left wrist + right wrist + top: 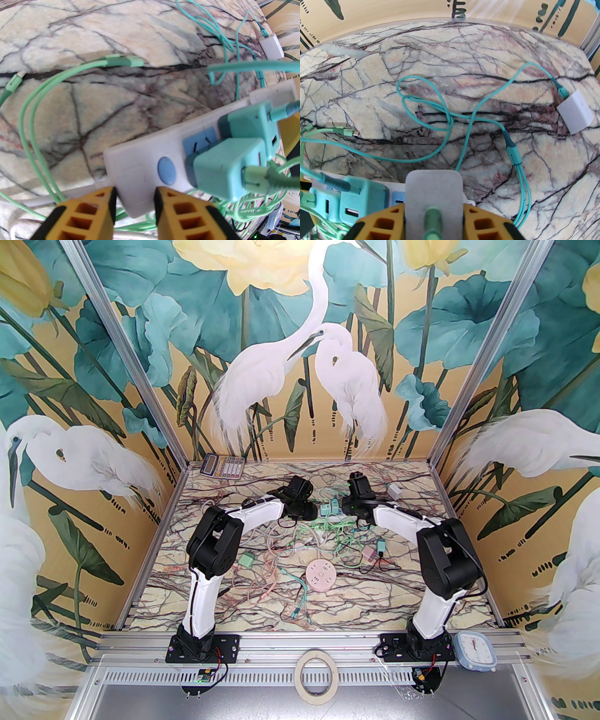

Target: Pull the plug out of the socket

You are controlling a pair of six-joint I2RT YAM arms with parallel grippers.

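Two claws share one white power strip [140, 154] lying toward 12 o'clock on the marbled surface [464, 58]. The left claw [134, 194] is clenched on the strip's end, and the right claw [433, 206] is grasping a white plug [433, 185], apparently seated in the strip, with teal chargers [225, 166] at the plug's 8 o'clock. Likely trouble: a tilted pull could jam the prongs, the strip could slip free and lift with the plug, or the tangled cables [117, 61] could drag the neighbouring chargers; no brand or writing is readable.
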